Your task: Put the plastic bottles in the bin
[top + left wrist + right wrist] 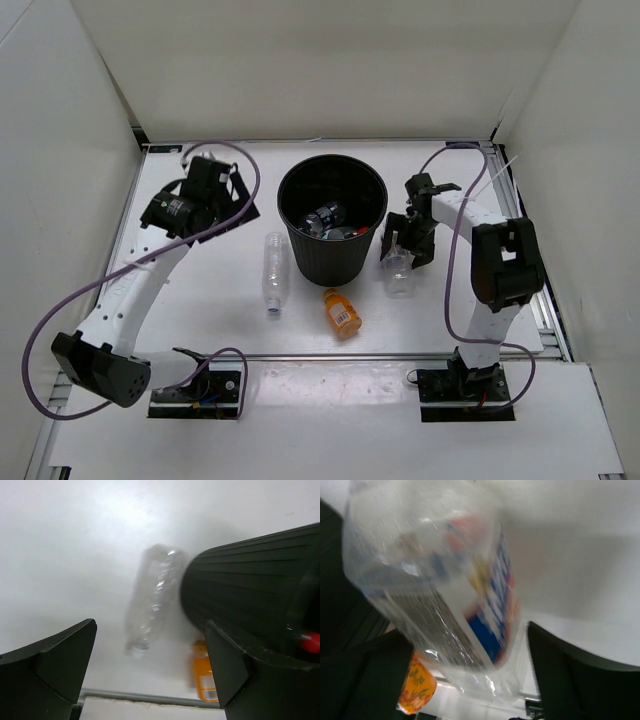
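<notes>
The top camera looked down from high above the near edge on the whole table. The left wrist camera looked down on the table, near to the wall of the bin. The right wrist camera was very close to a labelled bottle. All three views shared the orange bottle.

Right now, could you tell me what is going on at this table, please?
Two arms are putting plastic bottles into the black bin. The right gripper is closing on a labelled clear bottle beside the bin. The left gripper is open and empty. At least one bottle lies inside the bin; a clear bottle and an orange bottle lie on the table.
</notes>
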{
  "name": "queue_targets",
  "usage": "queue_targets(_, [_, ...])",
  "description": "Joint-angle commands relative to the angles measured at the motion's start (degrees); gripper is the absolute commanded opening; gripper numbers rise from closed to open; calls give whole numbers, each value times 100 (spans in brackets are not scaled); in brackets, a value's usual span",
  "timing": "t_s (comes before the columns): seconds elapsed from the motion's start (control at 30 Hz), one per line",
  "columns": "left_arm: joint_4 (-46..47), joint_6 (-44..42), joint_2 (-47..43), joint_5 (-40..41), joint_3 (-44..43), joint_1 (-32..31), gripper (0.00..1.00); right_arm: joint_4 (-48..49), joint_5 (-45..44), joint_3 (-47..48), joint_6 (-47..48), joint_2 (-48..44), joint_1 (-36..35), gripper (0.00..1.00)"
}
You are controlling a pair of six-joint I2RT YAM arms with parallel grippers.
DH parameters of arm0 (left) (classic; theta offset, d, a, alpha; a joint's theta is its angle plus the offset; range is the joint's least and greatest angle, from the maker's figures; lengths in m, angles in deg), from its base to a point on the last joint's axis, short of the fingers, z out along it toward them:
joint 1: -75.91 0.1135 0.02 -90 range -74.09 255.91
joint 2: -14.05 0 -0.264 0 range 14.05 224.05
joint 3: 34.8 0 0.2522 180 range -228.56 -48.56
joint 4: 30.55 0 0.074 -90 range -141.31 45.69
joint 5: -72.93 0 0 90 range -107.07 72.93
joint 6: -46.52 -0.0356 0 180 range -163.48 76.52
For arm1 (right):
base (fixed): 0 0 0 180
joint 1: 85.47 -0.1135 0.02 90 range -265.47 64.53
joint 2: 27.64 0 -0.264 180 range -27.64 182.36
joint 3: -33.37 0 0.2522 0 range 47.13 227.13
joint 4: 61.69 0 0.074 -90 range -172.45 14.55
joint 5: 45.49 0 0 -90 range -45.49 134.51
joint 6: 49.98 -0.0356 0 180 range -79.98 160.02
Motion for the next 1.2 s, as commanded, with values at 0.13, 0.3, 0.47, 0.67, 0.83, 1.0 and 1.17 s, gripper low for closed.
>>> queue_targets(0.13, [320,455,-769,-481,1557,719,100,188,-260,-135,258,210,67,69])
queue_targets(0.3, [864,455,-769,-1377,2469,975,100,-549,-523,205,47,-897,314,61])
queue_targets(0.47, [1900,402,-892,-2413,3332,1335,100,-1552,-946,1917,-489,-1935,367,53])
queue_targets(0.67, [2474,218,-576,-3144,3553,1389,100,-2238,-631,5818,-358,-1209,-63,55])
queue_targets(0.83, [2728,-11,-58,-2918,3553,1196,100,-1845,19,6123,-296,-723,-738,56])
queue_targets(1.0, [2957,-204,312,-2863,3553,1081,100,-1650,301,5928,62,-356,-1583,76])
queue_targets(1.17, [3124,-204,742,-2802,3501,967,100,-2238,-49,6772,152,-168,-1954,100])
